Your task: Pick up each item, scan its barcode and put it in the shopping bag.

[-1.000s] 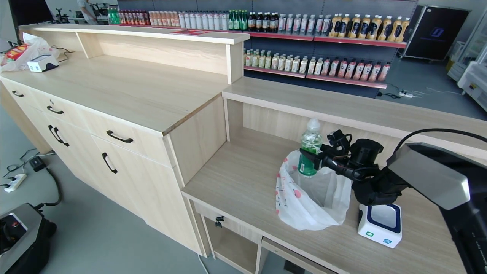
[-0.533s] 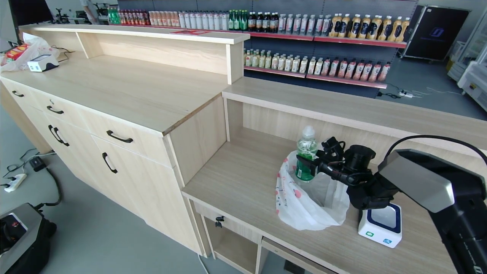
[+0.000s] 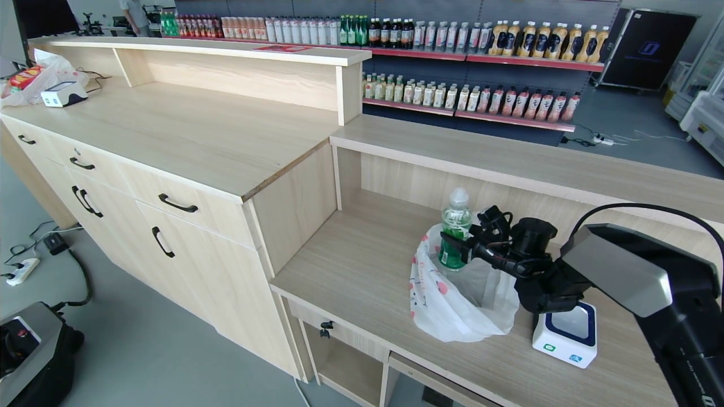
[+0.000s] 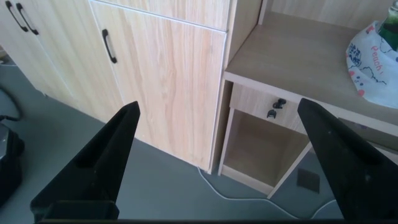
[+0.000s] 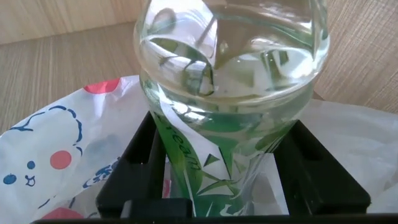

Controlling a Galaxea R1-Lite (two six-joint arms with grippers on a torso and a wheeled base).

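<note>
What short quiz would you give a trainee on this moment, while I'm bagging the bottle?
1. True or false: the bottle lies flat on the desk.
2. Where does the scanner stand? A) inside the shopping bag; B) on the desk beside the bag; C) on the raised counter.
3. Fill in: the left gripper is ____ and empty.
Key: 1 false: the right gripper holds it upright at the bag's mouth. 2 B. 3 open.
</note>
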